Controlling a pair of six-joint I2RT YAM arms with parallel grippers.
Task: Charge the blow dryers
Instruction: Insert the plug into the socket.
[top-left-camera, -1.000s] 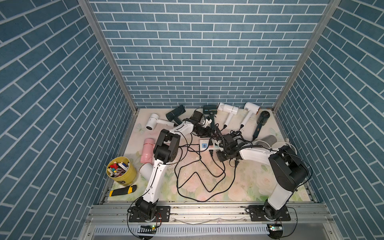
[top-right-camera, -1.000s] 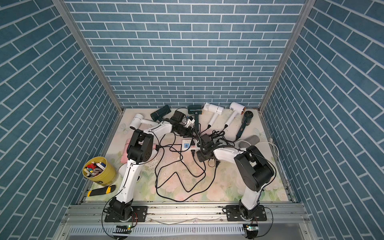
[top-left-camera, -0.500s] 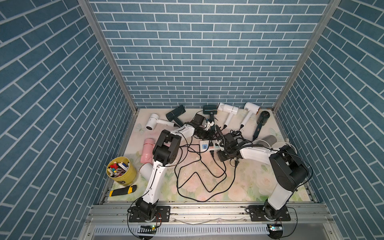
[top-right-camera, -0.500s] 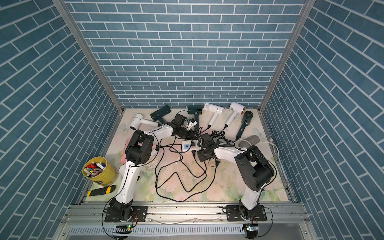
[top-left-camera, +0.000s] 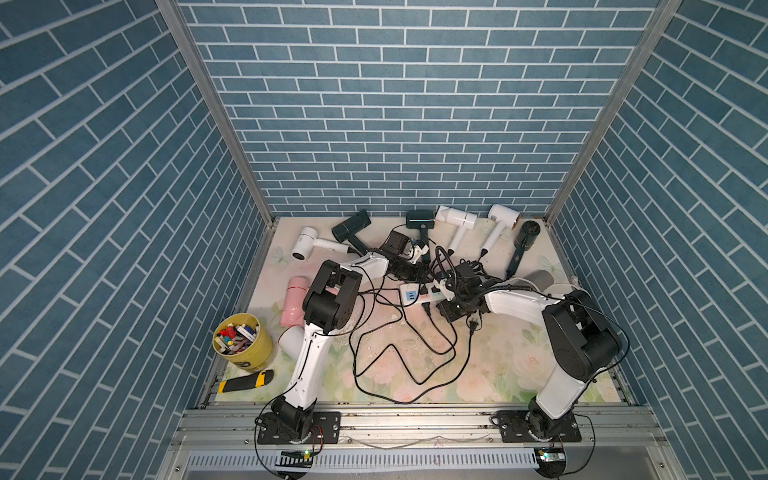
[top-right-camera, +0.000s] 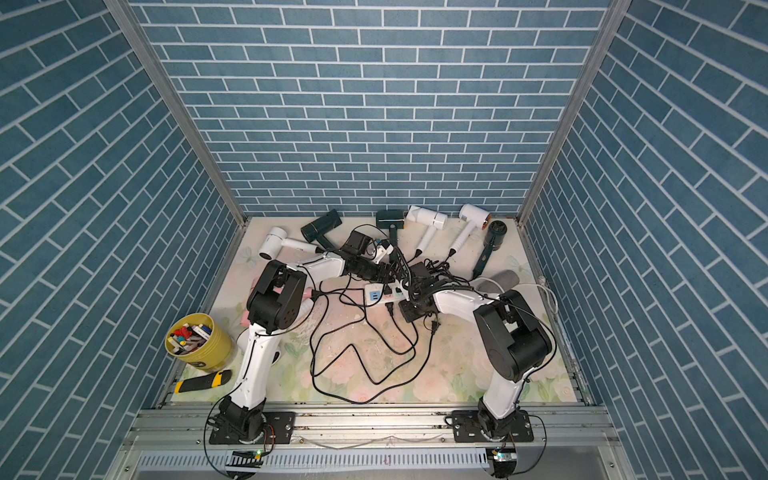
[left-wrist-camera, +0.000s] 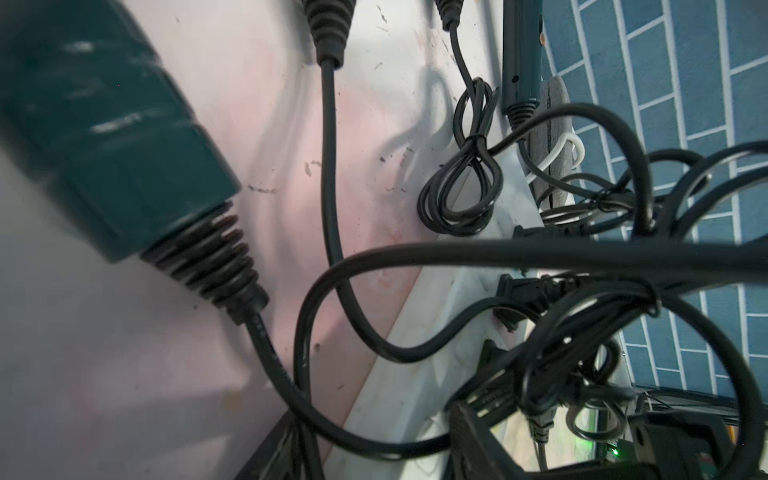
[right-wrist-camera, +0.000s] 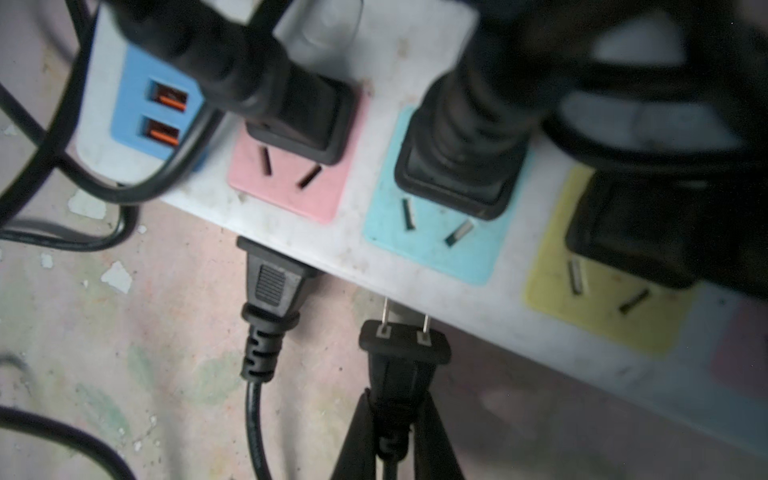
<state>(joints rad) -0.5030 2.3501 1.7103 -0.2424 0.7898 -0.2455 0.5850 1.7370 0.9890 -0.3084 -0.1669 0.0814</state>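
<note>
Four seated plugs (right-wrist-camera: 303, 112) in power strip (right-wrist-camera: 478, 299); your right gripper (right-wrist-camera: 395, 401) pinches loose plug (right-wrist-camera: 405, 353), lower centre, not inserted; left gripper (top-left-camera: 405, 270) unclear.

Blue brick walls (top-left-camera: 399, 104) — floral tabletop (top-left-camera: 519, 365)

Desk (top-right-camera: 457, 374): floral surface, enclosed by blue brick walls.

Far edge, left to right: white dryer (top-right-camera: 274, 245), dark dryer (top-right-camera: 322, 226), green dryer (top-right-camera: 390, 217), second white dryer (top-right-camera: 428, 217), third white dryer (top-right-camera: 473, 214), black dryer (top-right-camera: 494, 235). The pink dryer (top-right-camera: 308, 293) is partly hidden behind the left arm.

Centre: the power strip (top-right-camera: 380, 297) lies under tangled cords (top-right-camera: 409, 264), which loop toward the near edge. The left hand (top-right-camera: 390, 270) sits just beyond the strip and the right hand (top-right-camera: 410, 310) at its near edge.

A grey cylinder (top-right-camera: 505, 277) lies right. A yellow cup (top-right-camera: 208, 351) and a knife (top-right-camera: 203, 380) lie near left.
</note>
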